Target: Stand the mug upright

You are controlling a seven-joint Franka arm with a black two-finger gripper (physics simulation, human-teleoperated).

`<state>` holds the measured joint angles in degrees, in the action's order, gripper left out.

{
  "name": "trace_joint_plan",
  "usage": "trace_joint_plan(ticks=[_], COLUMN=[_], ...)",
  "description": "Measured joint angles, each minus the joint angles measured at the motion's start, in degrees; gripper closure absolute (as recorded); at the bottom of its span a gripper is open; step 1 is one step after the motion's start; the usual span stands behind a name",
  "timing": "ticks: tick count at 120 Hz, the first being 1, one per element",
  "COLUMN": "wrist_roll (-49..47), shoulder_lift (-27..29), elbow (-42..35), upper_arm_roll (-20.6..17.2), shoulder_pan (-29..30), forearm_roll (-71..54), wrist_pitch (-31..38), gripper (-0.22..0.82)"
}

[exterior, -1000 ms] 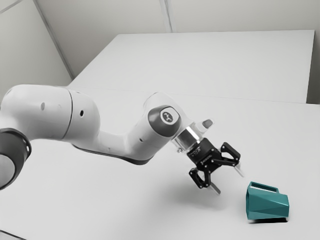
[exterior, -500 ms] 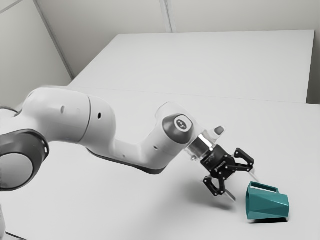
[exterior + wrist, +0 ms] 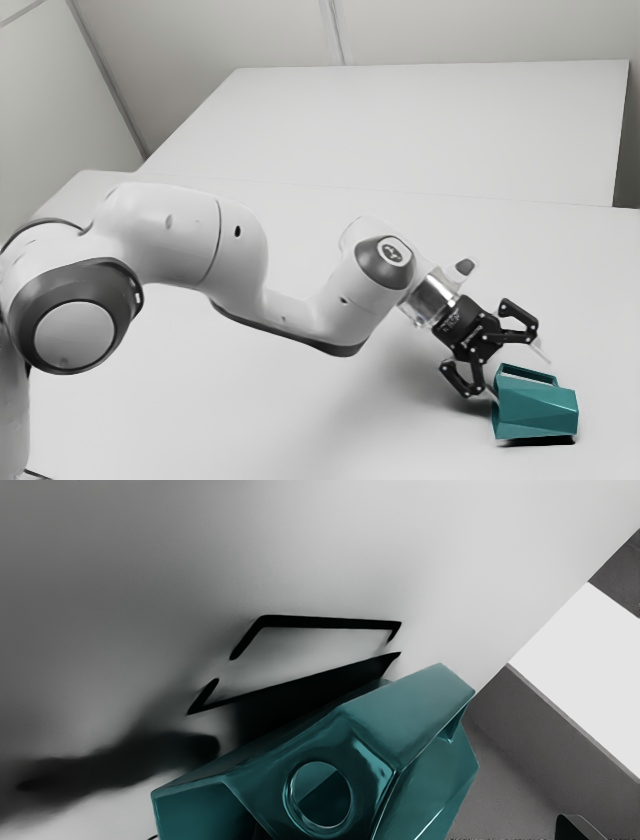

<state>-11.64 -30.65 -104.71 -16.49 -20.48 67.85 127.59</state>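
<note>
The teal faceted mug (image 3: pixel 535 410) lies on its side on the table, near the lower right of the exterior view, its handle along the upper side. Right beside it, toward the exterior view's left, is the black gripper (image 3: pixel 517 376), open and tilted down. One finger reaches down by the mug's near end, partly hidden there; the other stands above the handle side. In the wrist view the mug (image 3: pixel 420 720) shows a round ring on its surface, and it lies between the spread fingers of the gripper (image 3: pixel 364 832). Whether a finger touches it, I cannot tell.
The white table (image 3: pixel 300 400) carries the mug's dark shadow and the hand's shadow. A second pale surface (image 3: pixel 430 120) stretches behind, below the walls. In the wrist view the table's edge runs diagonally past the mug, with grey floor beyond.
My arm and open gripper have moved toward the exterior view's right and slightly down, closing the distance to the mug. The mug has stayed where it was.
</note>
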Motion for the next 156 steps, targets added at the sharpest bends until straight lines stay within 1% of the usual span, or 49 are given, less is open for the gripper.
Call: trace_joint_plan(ticks=[19,23,27,39,45,55,67,80,100,117,124,136,156], wrist_roll=[0.13,0.15,0.15,0.14,0.14,0.09,0.02,-0.09,-0.35,-0.84,-1.20,-2.39,-4.55], shoulder_lift=[-1.04,-1.09,-1.01,-0.67,-0.47,-0.29,-0.25,-0.20,0.46,3.94,6.00,9.53,13.66], elbow=[1.07,1.15,1.19,1.27,1.49,2.43,3.05,3.46,3.77,3.88,3.82,3.69,2.83], upper_arm_roll=[-0.68,-0.75,-0.78,-0.81,-0.82,-0.82,-0.83,-0.86,-0.82,0.17,1.14,3.46,9.41], shoulder_pan=[0.00,0.00,0.00,0.00,0.00,-0.04,-0.45,-0.66,-0.80,-0.85,-0.83,-0.81,-0.77], forearm_roll=[1.73,2.02,2.16,1.83,1.27,0.04,-0.73,-1.15,-1.86,-6.80,-10.97,-22.89,-40.32], wrist_pitch=[0.15,0.17,0.18,0.20,0.21,0.25,0.33,0.41,0.50,0.57,0.60,0.58,-0.84], gripper=[0.00,0.03,0.09,0.37,0.48,0.60,0.68,0.73,0.76,0.77,0.78,0.78,0.78])
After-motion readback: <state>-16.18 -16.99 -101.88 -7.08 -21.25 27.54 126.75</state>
